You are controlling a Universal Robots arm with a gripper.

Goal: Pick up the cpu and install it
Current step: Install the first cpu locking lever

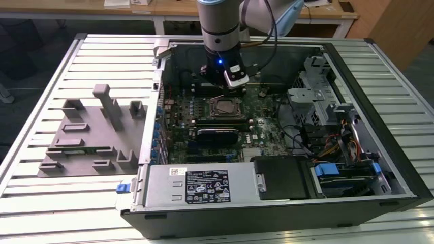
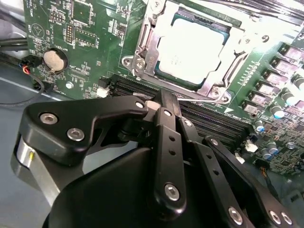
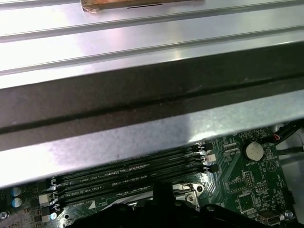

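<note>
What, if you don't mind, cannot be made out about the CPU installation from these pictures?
- Whether the socket's retaining lever is latched: second wrist view, the gripper linkage covers the frame's near edge below the cpu.
- Fine seating of the cpu: too small in the exterior view.
- The socket itself: first wrist view, cut off past the memory slots.

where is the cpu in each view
Exterior view: the cpu sits in the socket at the motherboard's middle, just below the gripper.
Second wrist view: the cpu lies in the metal socket frame, beyond the gripper.
First wrist view: I can't make it out.
Shared landmark: the memory slots.
</note>
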